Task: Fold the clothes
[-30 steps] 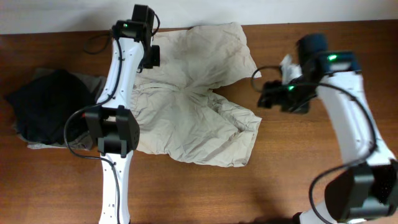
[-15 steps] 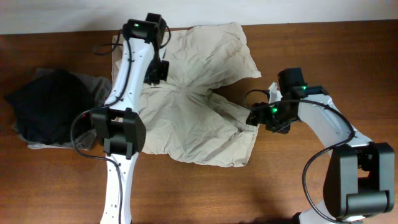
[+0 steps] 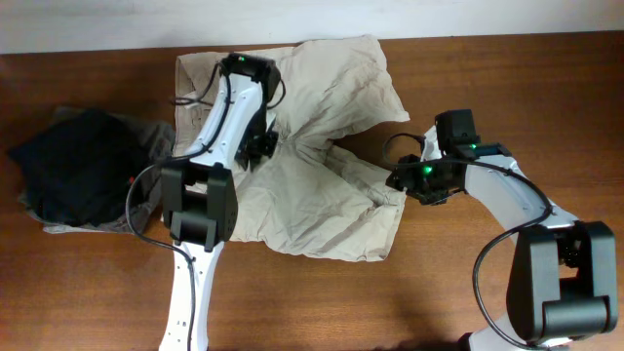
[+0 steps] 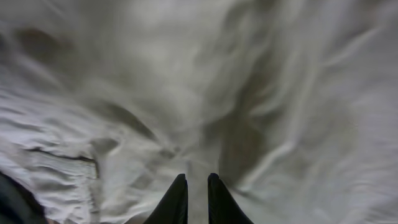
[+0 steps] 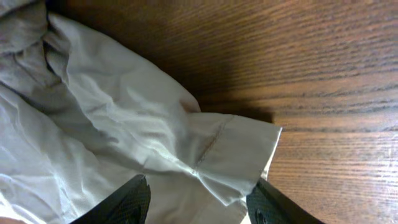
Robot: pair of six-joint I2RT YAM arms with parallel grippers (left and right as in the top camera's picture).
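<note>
Lining up grab on shorts [image 3: 322, 78] hem [image 5: 242, 149] w/ R fingers [image 5: 124, 202] open, empty; L fingers [image 4: 176, 202] near-shut, grip unclear. Next: pinch hem.

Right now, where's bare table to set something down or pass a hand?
Free: the table strip between the khaki shorts and the near edge; the far-right corner beyond the right arm; near-left, below the black garment. Crowded: centre, left arm across the shorts, right pincer at their hem; left edge, black garment on a grey-olive cloth.
</note>
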